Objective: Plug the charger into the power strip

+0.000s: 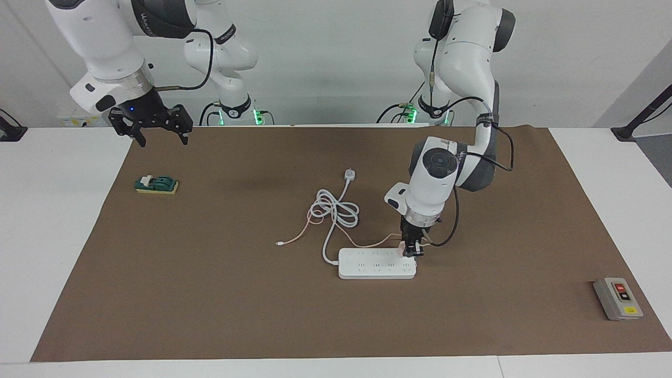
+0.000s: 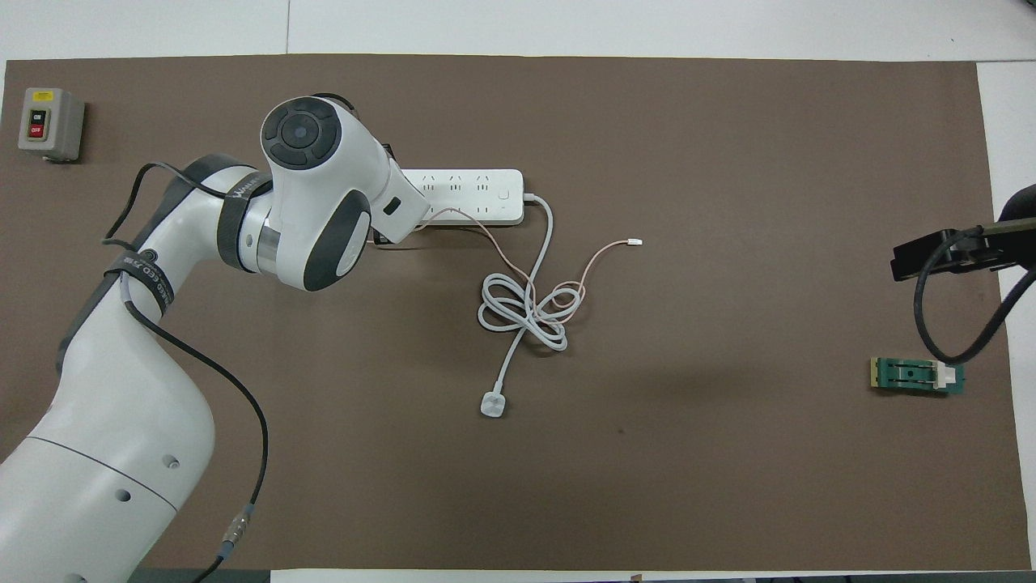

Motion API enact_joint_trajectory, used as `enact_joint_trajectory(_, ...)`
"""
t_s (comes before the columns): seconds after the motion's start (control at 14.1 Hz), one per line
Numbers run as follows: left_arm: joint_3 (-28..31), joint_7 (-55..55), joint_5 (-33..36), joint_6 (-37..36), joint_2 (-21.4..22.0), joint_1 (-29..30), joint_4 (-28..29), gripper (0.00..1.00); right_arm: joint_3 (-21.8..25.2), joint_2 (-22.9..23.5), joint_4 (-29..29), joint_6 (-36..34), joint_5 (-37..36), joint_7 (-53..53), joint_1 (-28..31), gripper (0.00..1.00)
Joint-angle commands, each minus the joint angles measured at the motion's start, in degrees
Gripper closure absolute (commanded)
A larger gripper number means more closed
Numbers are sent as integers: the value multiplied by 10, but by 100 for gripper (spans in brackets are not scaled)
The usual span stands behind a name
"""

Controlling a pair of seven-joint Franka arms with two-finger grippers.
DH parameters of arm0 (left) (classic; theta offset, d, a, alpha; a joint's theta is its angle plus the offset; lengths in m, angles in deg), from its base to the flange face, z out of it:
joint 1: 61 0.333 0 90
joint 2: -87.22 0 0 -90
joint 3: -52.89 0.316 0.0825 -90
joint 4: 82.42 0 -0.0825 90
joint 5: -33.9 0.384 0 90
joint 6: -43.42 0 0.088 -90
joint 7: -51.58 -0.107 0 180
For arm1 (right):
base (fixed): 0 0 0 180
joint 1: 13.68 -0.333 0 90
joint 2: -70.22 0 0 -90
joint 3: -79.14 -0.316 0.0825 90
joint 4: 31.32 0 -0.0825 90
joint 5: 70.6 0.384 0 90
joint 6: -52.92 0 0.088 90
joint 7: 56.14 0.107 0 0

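Facing view: the left gripper [image 1: 413, 253] hangs straight down over the power strip [image 1: 377, 263], at its end toward the left arm, fingers pinched narrow on the charger [image 1: 405, 250], a pale-pink bit beside the fingertips. Its pink cable [image 1: 367, 244] trails off toward nine o'clock. To seat it well, I judge the prongs must line up square with the slots, then a straight push down, no tilt. The right gripper [image 1: 160, 131] waits spread wide, up at ten o'clock. A dark band on the left arm carries lettering I can't read.

Overhead view: the left arm's wrist covers gripper and charger; the strip's bare end [image 2: 486, 194] pokes out at three o'clock. The grey button box [image 2: 50, 123] shows ON and OFF buttons.
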Motion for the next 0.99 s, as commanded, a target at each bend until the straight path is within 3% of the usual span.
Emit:
enact_joint_trajectory(0.0,5,4,-7,-50,-51,22,-40,100,-3,-8,4,2,-1,-14,5,0)
enact_joint_trajectory(0.5,3,5,6,-111,-73,16,-71,100,-4,-8,4,3,-1,-13,5,0)
enact_joint_trajectory(0.92,3,0,50,-63,-70,-7,-46,100,-4,-8,4,3,-1,-13,5,0)
